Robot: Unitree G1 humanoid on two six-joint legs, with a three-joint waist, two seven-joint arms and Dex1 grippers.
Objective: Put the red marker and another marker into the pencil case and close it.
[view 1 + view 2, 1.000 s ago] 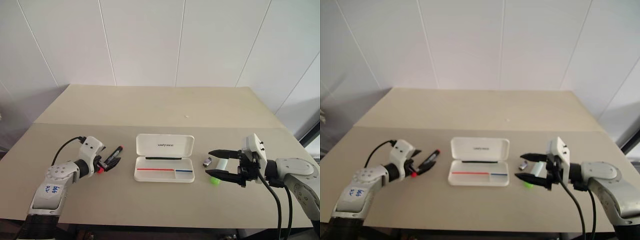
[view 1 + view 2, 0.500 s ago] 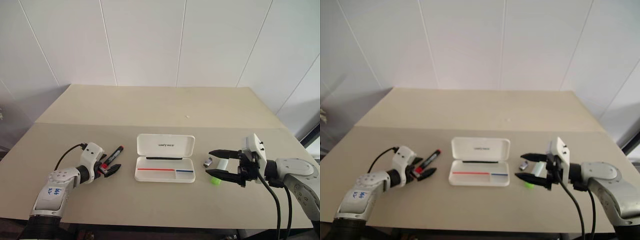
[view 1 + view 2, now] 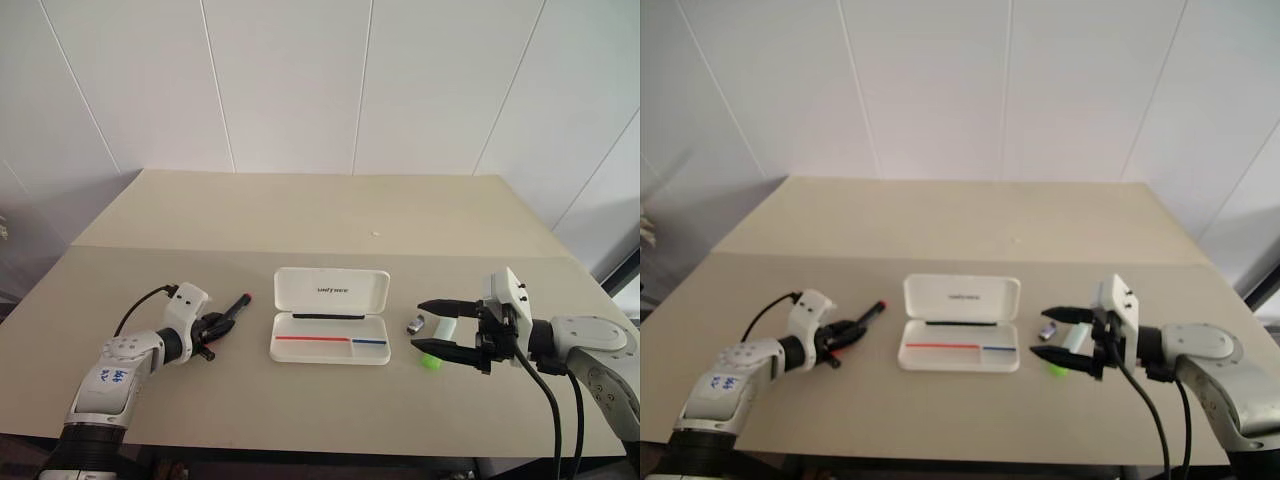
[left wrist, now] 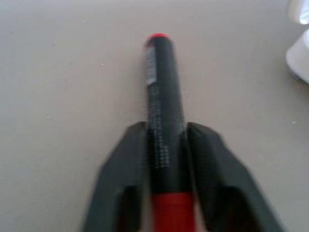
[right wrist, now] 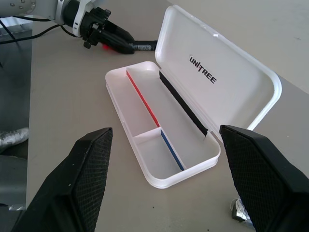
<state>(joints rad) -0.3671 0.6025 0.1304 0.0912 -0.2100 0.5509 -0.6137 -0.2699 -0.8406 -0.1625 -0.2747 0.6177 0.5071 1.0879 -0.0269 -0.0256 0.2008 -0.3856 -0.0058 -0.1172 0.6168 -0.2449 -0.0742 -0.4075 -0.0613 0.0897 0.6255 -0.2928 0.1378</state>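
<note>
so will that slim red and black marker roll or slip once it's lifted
The slim red and black marker looks round and smooth, so it could roll if released on the table. The left gripper pinches its barrel from both sides, probably steady; it looks stiff and light.

red marker (image 4: pixel 164 121): in jaws | green marker (image 3: pixel 432 362): tabletop | pencil case (image 3: pixel 330 318): open

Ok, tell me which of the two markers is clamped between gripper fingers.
The red marker, left of the pencil case: the left gripper is shut on its black barrel. The stubby green marker lies loose on the table under the open right gripper.
</note>
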